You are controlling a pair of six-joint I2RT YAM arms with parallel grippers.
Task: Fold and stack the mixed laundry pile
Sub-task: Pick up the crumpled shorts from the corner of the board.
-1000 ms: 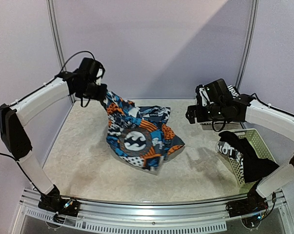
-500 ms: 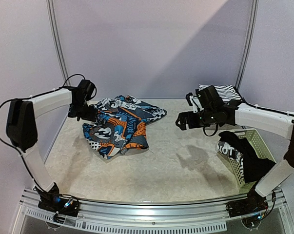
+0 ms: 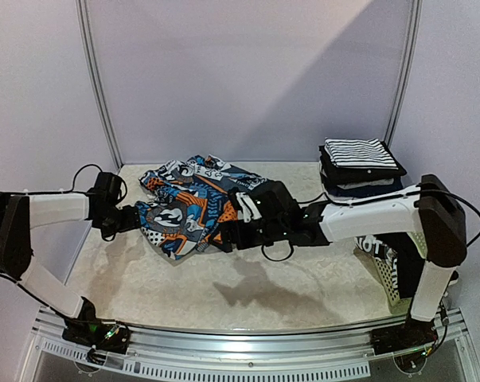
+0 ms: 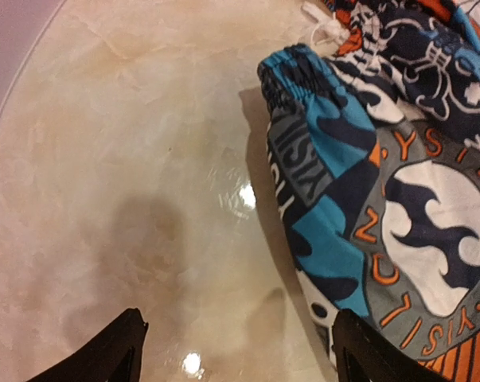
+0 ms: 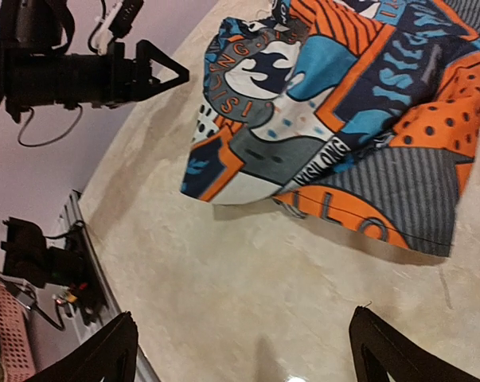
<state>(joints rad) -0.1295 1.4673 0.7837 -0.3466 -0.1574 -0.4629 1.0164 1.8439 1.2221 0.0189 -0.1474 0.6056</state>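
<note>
- The left hand (image 4: 236, 341) hovers low over the pale marbled bench (image 3: 303, 286). Its 2 fingers are spread wide with nothing between them.
- The right hand (image 5: 243, 334) is also spread wide and empty. It reaches in from the opposite side, just above the bench.
- The printed garment (image 3: 196, 211) lies rumpled on the bench between the 2 hands. It is a busy orange, blue, white and black cloth.
- Seen from the left hand, its gathered elastic waistband (image 4: 291, 79) lies ahead and to the right of the fingertips, close but not touching.
- Seen from the right hand, a loose folded edge of the same cloth lies just ahead of the fingertips.
- Far behind the right hand is a neat stack with the striped garment (image 3: 359, 153) on top.
- Beside the right arm's base stands a white lattice basket (image 3: 387, 278) with dark cloth draped over it.
- The step appears to be spreading this garment flat before folding it.
- To do it well, the left hand should probably pinch the waistband alone, taking 1 layer at its corner.
- The right hand would best take the far hem, and the 2 hands then draw gently apart.
- Grabbing the bunched middle would likely lock in creases and spoil the fold.
</note>
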